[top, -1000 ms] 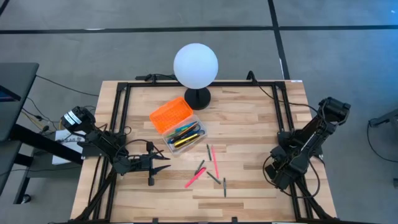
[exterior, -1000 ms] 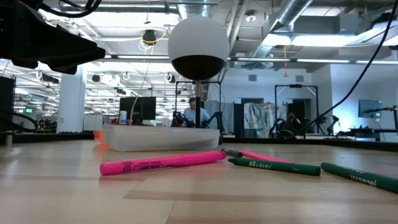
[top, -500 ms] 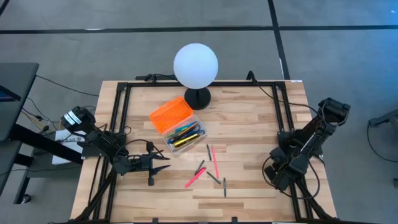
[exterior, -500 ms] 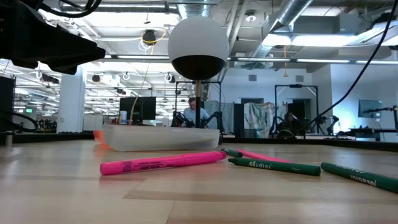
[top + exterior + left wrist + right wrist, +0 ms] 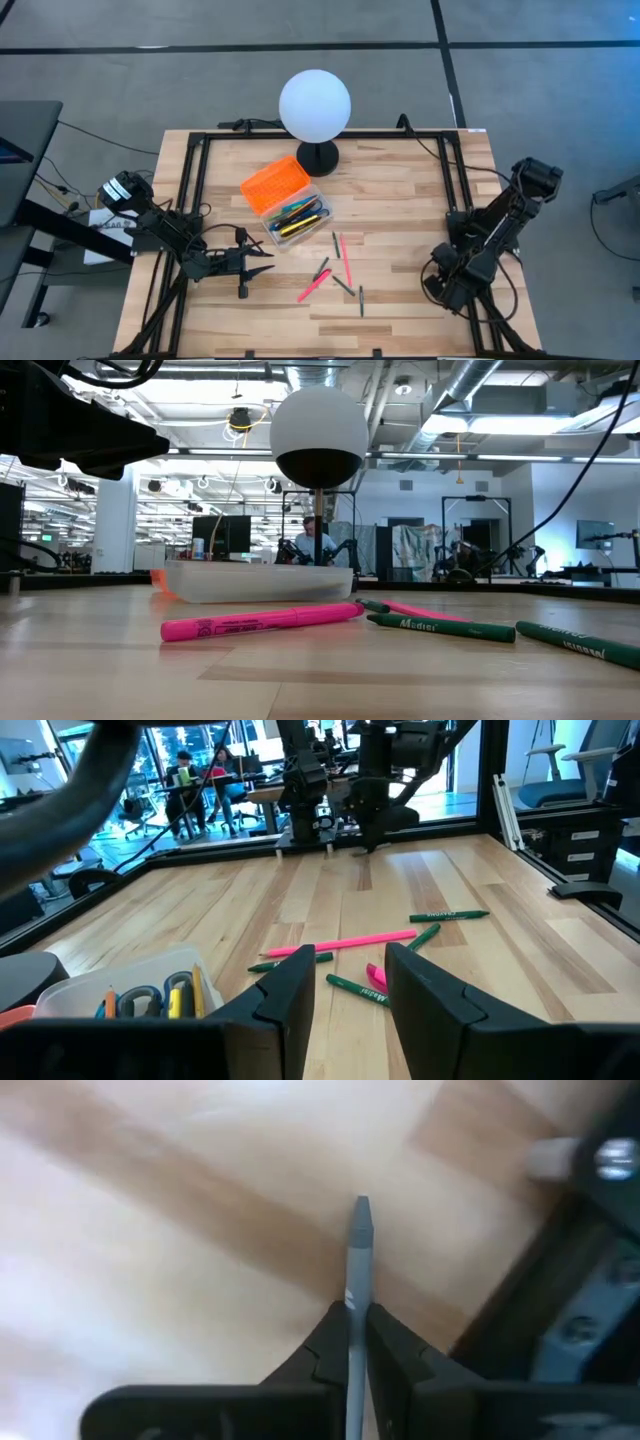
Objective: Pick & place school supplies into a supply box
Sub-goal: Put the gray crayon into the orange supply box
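My right end effector (image 5: 352, 1342), clamped on a grey pencil (image 5: 356, 1280), sits far right of the supply box (image 5: 295, 215).

You have the small clear plastic supply box (image 5: 297, 220) lying open near the table's middle, its bright orange ribbed lid (image 5: 274, 184) folded back flat beside it. Inside you can see yellow, orange and dark pens plus blue-handled scissors (image 5: 143, 1001). Loose on the wood just beside the box lie a thick pink highlighter (image 5: 262, 622), a thin pink pen (image 5: 345, 259) and several dark green markers (image 5: 440, 627). One grey pencil (image 5: 357, 1260) is pinched between the right gripper's (image 5: 352, 1342) fingers.
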{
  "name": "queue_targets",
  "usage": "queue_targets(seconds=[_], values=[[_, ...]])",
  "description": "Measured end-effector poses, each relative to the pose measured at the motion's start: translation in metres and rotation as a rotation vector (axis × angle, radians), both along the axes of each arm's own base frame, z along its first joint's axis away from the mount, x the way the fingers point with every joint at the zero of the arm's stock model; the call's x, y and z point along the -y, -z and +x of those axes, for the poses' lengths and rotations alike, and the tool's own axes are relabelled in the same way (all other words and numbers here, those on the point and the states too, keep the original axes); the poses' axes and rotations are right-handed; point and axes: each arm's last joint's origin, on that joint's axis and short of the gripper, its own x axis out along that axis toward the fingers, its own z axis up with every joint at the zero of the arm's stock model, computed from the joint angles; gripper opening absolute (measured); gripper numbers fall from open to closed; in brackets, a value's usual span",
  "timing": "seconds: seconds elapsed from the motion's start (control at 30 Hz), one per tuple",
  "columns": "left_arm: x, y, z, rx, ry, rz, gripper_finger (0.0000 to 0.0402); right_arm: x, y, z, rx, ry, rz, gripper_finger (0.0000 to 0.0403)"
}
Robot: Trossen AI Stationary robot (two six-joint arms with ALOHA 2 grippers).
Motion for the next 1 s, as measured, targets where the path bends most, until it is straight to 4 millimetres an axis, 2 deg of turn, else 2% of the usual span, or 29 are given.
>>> queue_targets(seconds=[0.2, 0.33, 0.67, 1.0], values=[[0.000, 0.000, 0.000, 0.001, 0.000, -0.001, 0.0119, -0.011, -0.003, 0.020, 0.141, -0.105, 0.120, 0.0018], [0.000, 0.000, 0.000, 0.003, 0.000, -0.003, 0.0119, -0.015, -0.005, 0.040, 0.312, -0.214, 0.164, 0.0011], [0.000, 0.000, 0.000, 0.004, 0.000, -0.005, 0.0119, 0.001, -0.011, 0.079, 0.503, -0.456, 0.118, 0.0004], [0.000, 0.000, 0.000, 0.003, 0.000, -0.007, 0.0119, 0.018, -0.018, 0.109, 0.662, -0.690, -0.013, 0.0003]])
